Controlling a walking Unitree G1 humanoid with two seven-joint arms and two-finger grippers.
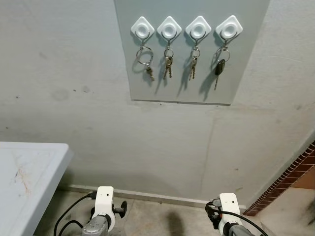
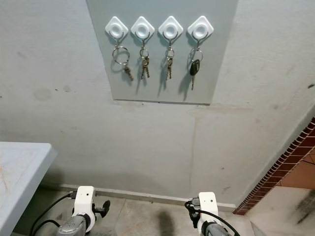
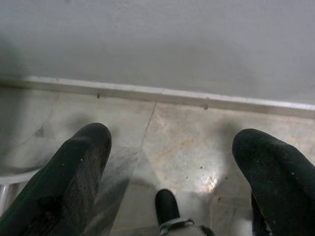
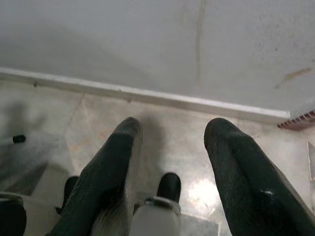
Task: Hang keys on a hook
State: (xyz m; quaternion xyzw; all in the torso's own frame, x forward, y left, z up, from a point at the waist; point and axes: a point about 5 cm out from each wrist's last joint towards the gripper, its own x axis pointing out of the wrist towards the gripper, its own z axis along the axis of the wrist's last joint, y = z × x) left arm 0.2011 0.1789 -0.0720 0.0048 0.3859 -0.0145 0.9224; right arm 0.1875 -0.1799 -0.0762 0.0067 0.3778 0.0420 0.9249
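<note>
Already, four sets of keys hang on the grey rectangular wall board [image 1: 197,73], one under each white diamond-shaped plastic hook [image 1: 142,27], so the task looks finished or close to it. From the robot's left they are a large silver ring with a single key [image 1: 145,61], two small brass-and-silver key bunches [image 1: 168,64] [image 1: 193,65], and a black-headed car key [image 1: 219,68] on the hook farthest right.

All of them sit high above and well apart from both pincers. The left pincer [image 3: 172,162] and the right pincer [image 4: 170,147] hang in mid-air, well above the tiled floor [image 3: 187,147] and the white skirting strip [image 4: 147,96]. Each is released, its black fingers [image 3: 74,167] spread with nothing between them.

A pale grey table [image 1: 24,172] stands off to the side of the left pincer.

The risk from here is small. If an arm rises towards the board, a finger could brush a ring and knock it off its hook. Turning away could also swing the left arm into the table edge.
</note>
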